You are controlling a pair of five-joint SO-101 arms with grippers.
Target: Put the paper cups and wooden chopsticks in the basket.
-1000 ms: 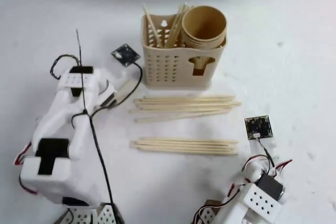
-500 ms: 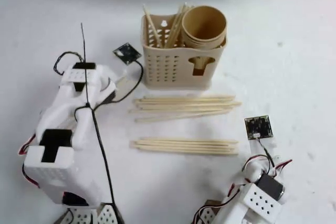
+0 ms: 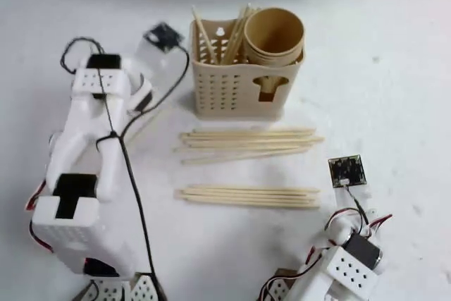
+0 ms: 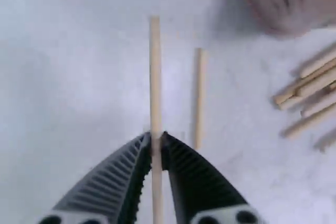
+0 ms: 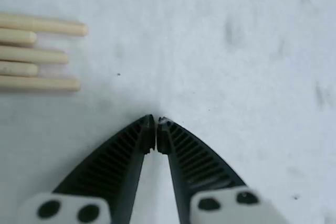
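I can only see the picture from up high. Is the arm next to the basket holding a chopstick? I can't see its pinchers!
Observer: Yes. Its wrist view shows the left gripper shut on one chopstick, which pokes out ahead of the fingertips.
Operator: Only one?
Observer: One between the fingers. A second stick shows beside it, outside the grip. I cannot tell whether it rests on the table.
Operator: And the other arm?
Observer: The right gripper is shut and holds nothing. The ends of some loose chopsticks lie off to one side of it.
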